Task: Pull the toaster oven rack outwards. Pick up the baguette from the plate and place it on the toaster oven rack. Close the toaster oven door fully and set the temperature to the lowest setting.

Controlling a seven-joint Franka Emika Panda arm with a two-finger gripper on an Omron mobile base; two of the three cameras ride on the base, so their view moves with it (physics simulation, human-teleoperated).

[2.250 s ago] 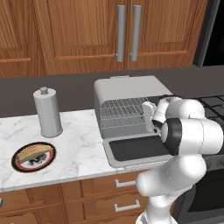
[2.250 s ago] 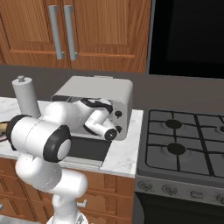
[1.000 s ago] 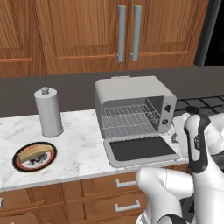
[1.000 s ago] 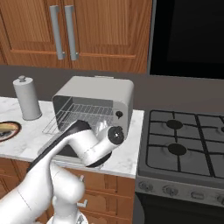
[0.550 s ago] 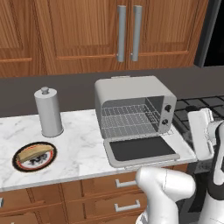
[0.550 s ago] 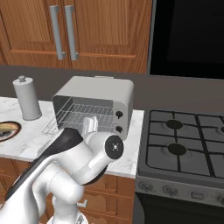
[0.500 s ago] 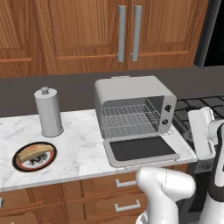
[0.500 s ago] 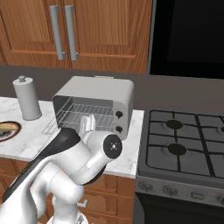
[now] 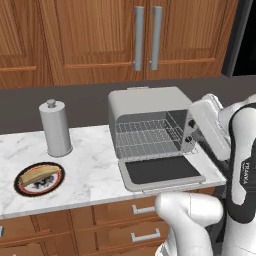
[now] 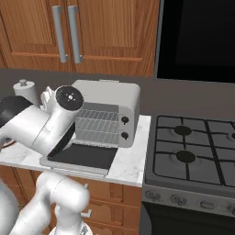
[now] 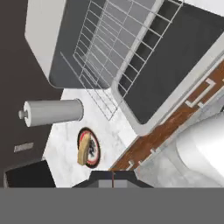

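Closed and empty, the gripper (image 11: 112, 174) is held above the counter, away from the toaster oven (image 9: 150, 120). Its door (image 9: 161, 171) lies open flat, and the rack (image 9: 152, 141) is seen drawn outwards. On the plate (image 9: 21, 187), well apart to the left, the baguette (image 9: 41, 173) is resting. Picking it up is judged the step in hand; the jaws must be opened first.

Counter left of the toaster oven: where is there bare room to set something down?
Bare marble lies between the plate and the open toaster oven door, in front of the canister. It is crowded at the toaster oven, where the door covers the counter.
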